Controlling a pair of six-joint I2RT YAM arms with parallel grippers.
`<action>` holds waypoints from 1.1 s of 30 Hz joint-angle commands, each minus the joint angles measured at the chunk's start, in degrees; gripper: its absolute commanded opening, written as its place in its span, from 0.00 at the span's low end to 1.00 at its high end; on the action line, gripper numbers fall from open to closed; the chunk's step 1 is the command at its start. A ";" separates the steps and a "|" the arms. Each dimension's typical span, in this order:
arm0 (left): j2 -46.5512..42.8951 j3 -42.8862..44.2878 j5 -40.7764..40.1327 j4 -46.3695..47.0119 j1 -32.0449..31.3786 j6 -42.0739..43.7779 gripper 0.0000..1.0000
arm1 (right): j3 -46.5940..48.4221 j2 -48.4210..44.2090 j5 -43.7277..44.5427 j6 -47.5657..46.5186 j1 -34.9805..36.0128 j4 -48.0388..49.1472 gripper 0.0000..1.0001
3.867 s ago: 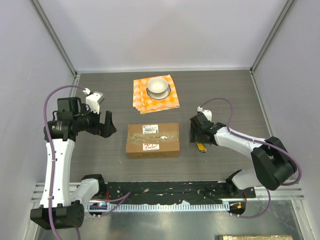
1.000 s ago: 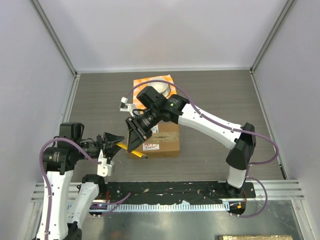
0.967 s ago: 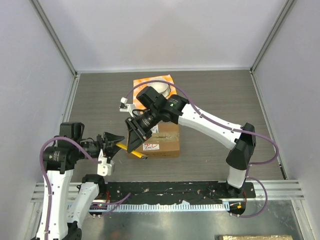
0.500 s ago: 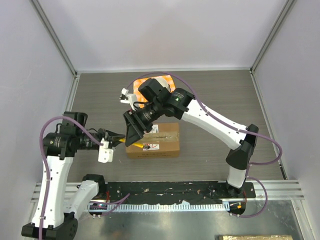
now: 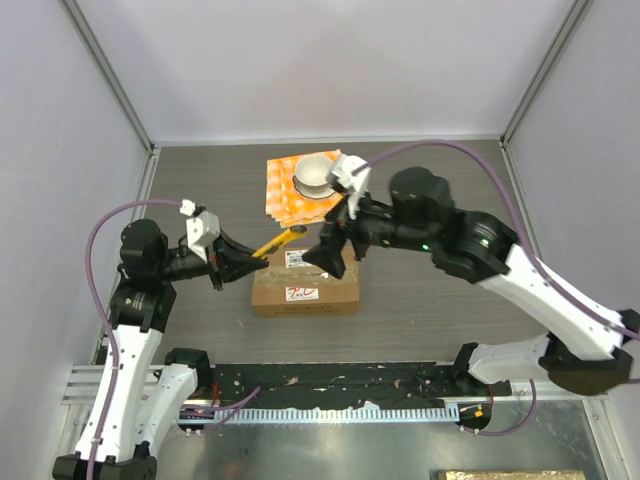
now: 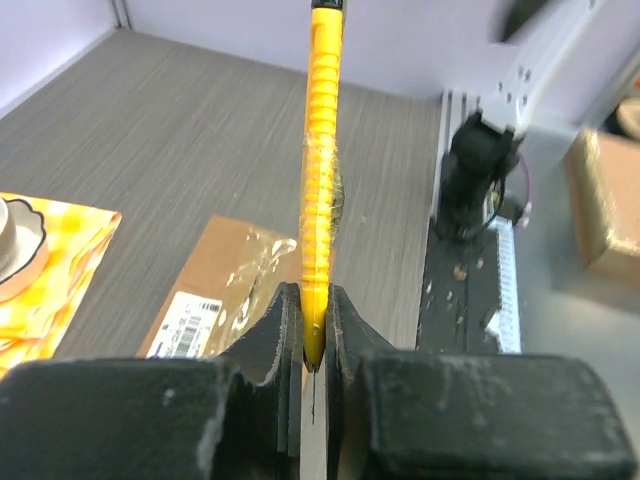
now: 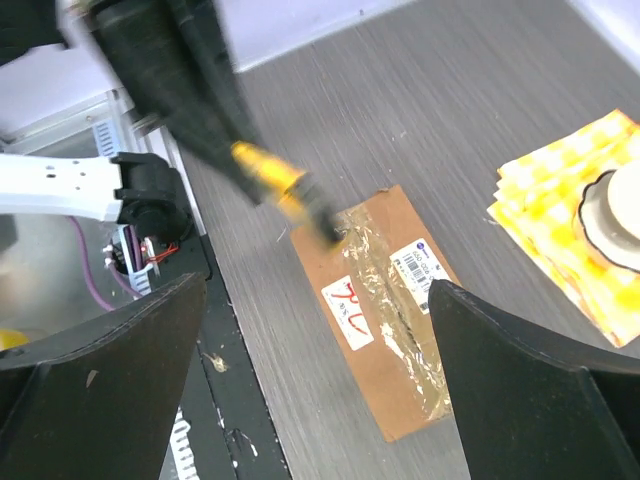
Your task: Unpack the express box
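Status: unpacking not begun, as far as the views show.

- The express box [image 5: 305, 283] lies flat on the worktop [image 5: 450, 190], centre front, between the two arms. The flaps are closed. The glossy tape [image 7: 385, 285] runs unbroken along the top seam, and I see no cut or lifted edge. The shipping label [image 7: 418, 262] and red-marked sticker [image 7: 348, 308] both face up.
- Your left hand [image 5: 252, 262] is clamped narrow on the butt end of a yellow-handled tool [image 6: 318, 200]. The tool has a ribbed grip and a black tip, so it is probably a box cutter. From above, it points from the hand toward your right hand. The right wrist view puts the tip over the tape end. It does not touch; it is raised well above the box.
- Your right hand [image 5: 328, 262] hangs over the box with its fingers spread wide and nothing between them.
- A checked cloth [image 5: 285, 200] carrying a white bowl [image 5: 315, 172] sits beyond the box, apart from it and not involved.

Done: the tool is gripped and held out toward the right hand.

Left to do, by my reckoning: bring the tip down onto the tape, slit along the seam, fold back the flaps and lift out the contents. Nothing inside the box is visible yet. The free right hand looks well placed to take the tool.
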 commanded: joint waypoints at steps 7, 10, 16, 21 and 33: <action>4.61 -0.70 -3.77 41.93 0.15 -43.46 0.00 | -8.60 -8.67 -6.51 -2.62 0.32 8.85 1.00; 4.09 -0.35 -3.51 41.66 -0.37 -44.78 0.00 | -7.29 -7.26 -9.42 -2.53 0.23 9.99 0.99; 1.89 -1.31 -4.47 41.31 -0.90 -45.22 0.00 | -2.55 -1.56 -16.34 -1.40 -2.31 10.87 0.90; 1.89 -2.37 -4.56 41.57 -0.90 -46.18 0.00 | 0.19 3.20 -29.09 7.04 -10.66 16.40 0.85; 2.33 -3.25 -6.23 41.84 -1.34 -47.68 0.00 | -0.96 5.13 -33.07 12.14 -11.20 27.05 0.86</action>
